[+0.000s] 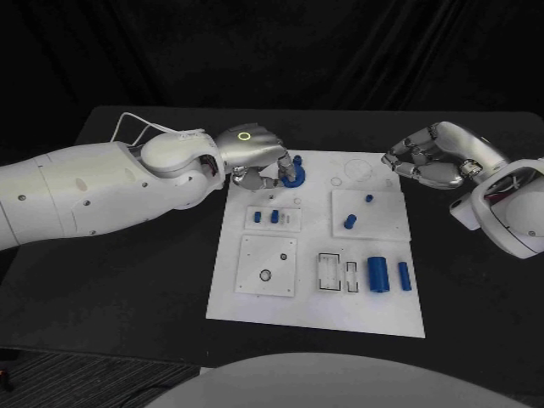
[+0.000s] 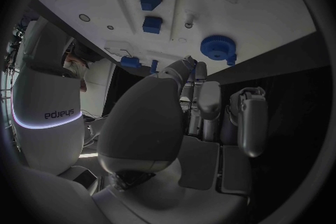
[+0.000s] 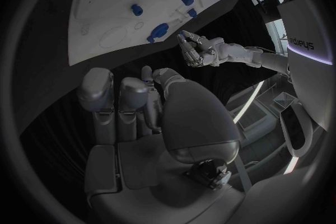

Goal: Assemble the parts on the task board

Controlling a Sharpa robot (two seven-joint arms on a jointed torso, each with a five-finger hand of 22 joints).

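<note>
Left hand (image 1: pixel 254 153) is hovering at the board's (image 1: pixel 315 319) far-left corner, fingers partly curled. In the left wrist view the fingers (image 2: pixel 199 75) are ending just short of the gear (image 2: pixel 218 47), probably something between them. I'd call it closed and probably gripping something, not empty.

Gear (image 1: pixel 293 176) is sitting right at the fingertips in the head view, flat on the board, toothed disc with its axis up. A short blue stub is poking out at its rim; can't tell if that's a separate part.

Farther out from the left hand, towards the robot: two small pegs (image 1: pixel 265 216) standing in a raised plate, axes vertical, likely seated already.

Right hand (image 1: pixel 434 161) is hanging off the board's far-right corner, over the table (image 1: pixel 125 280), fingers curled in on nothing, so closed and idle. Probably parked clear so the left has room.

Nearest it, on the board: one small peg (image 1: pixel 369 199) and a stubby one (image 1: pixel 350 222) on the right plate. Further towards the robot: a cylinder (image 1: pixel 377 273) and a thinner pin (image 1: pixel 405 275) lying flat, long axes running near-to-far, beside empty slots, so likely not fitted yet.
</note>
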